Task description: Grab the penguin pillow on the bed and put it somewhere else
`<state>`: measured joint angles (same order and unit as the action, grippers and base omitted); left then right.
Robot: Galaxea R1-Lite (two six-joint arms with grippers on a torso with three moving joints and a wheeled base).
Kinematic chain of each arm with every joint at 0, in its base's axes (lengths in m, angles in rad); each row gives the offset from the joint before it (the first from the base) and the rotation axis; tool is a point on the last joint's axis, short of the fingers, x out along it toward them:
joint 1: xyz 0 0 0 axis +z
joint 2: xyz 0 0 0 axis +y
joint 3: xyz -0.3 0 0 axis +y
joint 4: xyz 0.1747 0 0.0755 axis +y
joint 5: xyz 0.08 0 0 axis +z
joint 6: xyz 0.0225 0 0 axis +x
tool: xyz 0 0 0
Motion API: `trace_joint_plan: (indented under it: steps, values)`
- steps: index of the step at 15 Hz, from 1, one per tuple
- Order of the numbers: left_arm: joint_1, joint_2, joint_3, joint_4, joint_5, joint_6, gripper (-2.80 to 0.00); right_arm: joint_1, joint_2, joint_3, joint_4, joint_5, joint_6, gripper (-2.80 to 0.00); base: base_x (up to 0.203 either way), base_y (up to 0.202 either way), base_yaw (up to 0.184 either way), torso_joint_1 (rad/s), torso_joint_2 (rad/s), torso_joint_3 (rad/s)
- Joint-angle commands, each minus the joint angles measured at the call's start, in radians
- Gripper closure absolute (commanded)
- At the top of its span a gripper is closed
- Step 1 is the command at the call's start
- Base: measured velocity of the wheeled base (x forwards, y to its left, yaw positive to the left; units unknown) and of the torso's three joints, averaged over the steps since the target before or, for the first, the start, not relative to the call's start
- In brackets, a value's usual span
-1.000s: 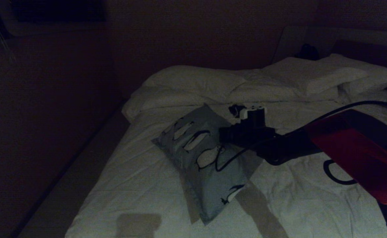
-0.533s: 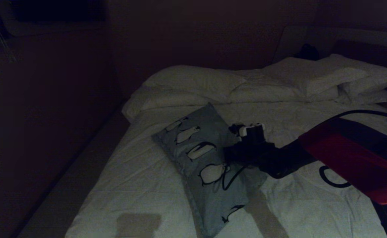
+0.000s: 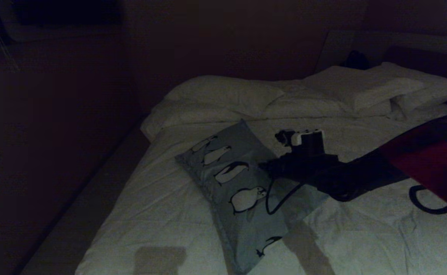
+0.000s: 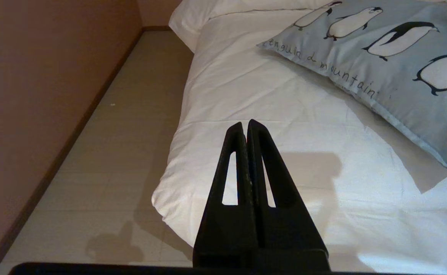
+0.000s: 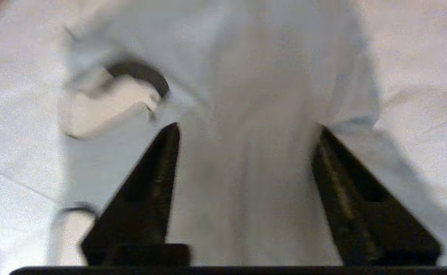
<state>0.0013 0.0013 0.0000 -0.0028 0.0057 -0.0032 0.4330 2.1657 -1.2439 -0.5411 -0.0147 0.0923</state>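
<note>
Pillow: the penguin pillow (image 3: 238,187) lies flat on the bed (image 3: 162,214), left of the middle, its long side running from 11 to 5 o'clock; white pillows (image 3: 227,91) are close by at 12, almost touching its far corner.
Right tool: the right tool (image 5: 246,130) is over the pillow's 3 o'clock edge, jaws spread wide with pale cloth between them; whether the fingers (image 5: 150,183) touch the cloth I cannot tell, and nothing looks pinched.
Left tool: the left tool (image 4: 245,128) hangs by the bed's near left corner, jaws pressed together, empty.
Handling: judged soft, light and floppy; it will sag and fold rather than stay stiff, and the smooth cover may slide out of a shallow pinch.
Where to hold: likely best at an edge or corner, gathering a thick fold of cover and filling.
Risk: catching the duvet with it.
</note>
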Motion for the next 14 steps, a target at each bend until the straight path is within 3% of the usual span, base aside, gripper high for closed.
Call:
trace_joint_plan:
  steps: [1, 6, 14]
  values:
    - [0.0, 0.0, 0.0, 0.0, 0.0, 0.0, 0.0, 0.002, -0.129, 0.034, -0.004, -0.001, 0.001, -2.8, 0.0, 0.0, 0.0, 0.0, 0.0, 0.0]
    - [0.0, 0.0, 0.0, 0.0, 0.0, 0.0, 0.0, -0.019, -0.343, 0.1, 0.006, -0.04, -0.005, -2.8, 0.0, 0.0, 0.0, 0.0, 0.0, 0.0]
    - [0.0, 0.0, 0.0, 0.0, 0.0, 0.0, 0.0, -0.347, -0.548, 0.202, 0.013, -0.113, 0.001, -2.8, 0.0, 0.0, 0.0, 0.0, 0.0, 0.0]
